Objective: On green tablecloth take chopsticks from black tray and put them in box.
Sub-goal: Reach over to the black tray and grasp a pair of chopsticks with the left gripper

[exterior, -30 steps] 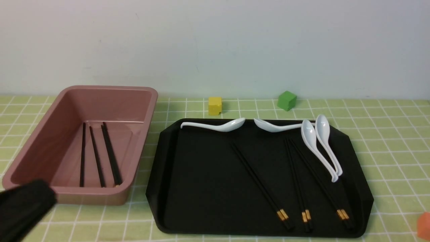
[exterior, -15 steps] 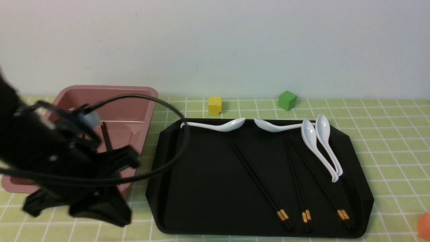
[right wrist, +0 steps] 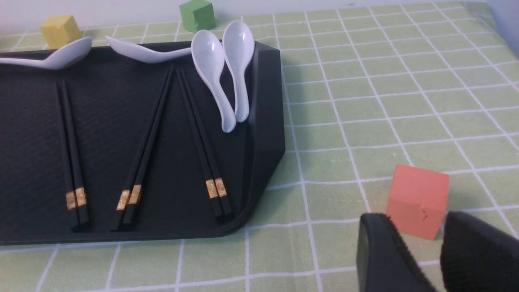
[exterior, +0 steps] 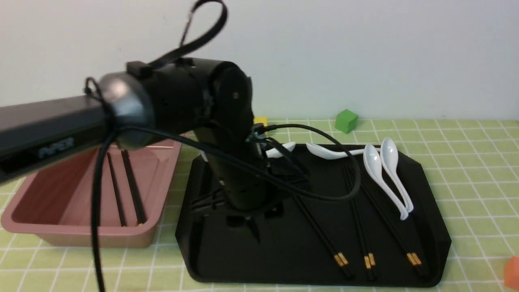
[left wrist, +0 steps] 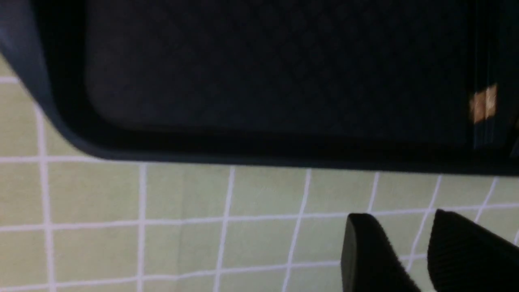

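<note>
Three pairs of black chopsticks [exterior: 361, 227] with gold bands lie on the black tray [exterior: 251, 259] on the green tablecloth [exterior: 466, 170]. They also show in the right wrist view [right wrist: 142, 146]. More chopsticks [exterior: 129, 186] lie in the pink box [exterior: 81, 233] at the left. My left gripper [exterior: 243, 221] points down over the tray's left half, left of the leftmost pair. In the left wrist view it [left wrist: 401, 217] is open and empty over cloth beside the tray's [left wrist: 259, 61] near rim, and a gold band [left wrist: 483, 103] shows. My right gripper [right wrist: 413, 217] is open and empty, right of the tray.
Several white spoons [exterior: 381, 170] lie along the tray's far and right sides. A green cube [exterior: 346, 121] and a partly hidden yellow cube [exterior: 260, 120] stand behind the tray. An orange cube [right wrist: 417, 198] sits just beyond my right gripper's fingers. The left arm's cable loops over the tray.
My left arm has come down from the near left corner, past the front of the pink box, and to the right over the tray. Chopsticks and spoons have not moved.
</note>
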Robot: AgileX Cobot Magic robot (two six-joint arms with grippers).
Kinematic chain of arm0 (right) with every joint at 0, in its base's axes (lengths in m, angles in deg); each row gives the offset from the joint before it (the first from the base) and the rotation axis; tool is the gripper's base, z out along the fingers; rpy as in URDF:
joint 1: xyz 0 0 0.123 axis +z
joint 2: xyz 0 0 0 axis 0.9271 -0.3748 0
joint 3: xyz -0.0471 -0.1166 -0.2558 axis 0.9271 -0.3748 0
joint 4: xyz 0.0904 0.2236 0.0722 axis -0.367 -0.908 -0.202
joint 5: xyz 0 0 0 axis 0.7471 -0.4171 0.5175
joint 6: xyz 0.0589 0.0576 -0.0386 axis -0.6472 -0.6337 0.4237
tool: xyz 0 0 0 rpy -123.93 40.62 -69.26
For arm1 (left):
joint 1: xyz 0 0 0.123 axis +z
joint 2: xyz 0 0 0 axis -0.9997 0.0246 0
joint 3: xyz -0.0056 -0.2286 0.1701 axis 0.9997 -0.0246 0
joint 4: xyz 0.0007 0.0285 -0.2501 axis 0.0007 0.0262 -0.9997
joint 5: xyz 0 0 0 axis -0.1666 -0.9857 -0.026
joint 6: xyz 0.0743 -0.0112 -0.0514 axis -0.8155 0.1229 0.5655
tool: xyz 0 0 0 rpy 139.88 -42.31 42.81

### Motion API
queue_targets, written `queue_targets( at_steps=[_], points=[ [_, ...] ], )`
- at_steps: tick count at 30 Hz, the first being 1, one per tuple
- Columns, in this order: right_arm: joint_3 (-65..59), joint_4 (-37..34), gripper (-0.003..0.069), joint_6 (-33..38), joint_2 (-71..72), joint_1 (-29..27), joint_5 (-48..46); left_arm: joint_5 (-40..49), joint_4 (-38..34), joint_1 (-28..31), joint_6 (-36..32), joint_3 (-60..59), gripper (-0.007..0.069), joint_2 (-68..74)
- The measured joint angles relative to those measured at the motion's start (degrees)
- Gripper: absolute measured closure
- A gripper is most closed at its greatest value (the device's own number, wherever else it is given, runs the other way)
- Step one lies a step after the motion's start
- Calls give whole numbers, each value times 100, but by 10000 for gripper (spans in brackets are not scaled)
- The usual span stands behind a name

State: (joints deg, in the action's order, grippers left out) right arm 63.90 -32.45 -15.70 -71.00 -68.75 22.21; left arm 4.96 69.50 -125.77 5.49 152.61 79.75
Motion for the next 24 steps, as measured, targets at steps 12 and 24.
queue_targets(
  at_steps=[12,24],
  points=[
    [0,0,419,0,0,0,0,-342,32,-287,1394,1546,288,1610],
    [0,0,419,0,0,0,0,-955,20,-287,2216,1885,288,2280]
  ],
)
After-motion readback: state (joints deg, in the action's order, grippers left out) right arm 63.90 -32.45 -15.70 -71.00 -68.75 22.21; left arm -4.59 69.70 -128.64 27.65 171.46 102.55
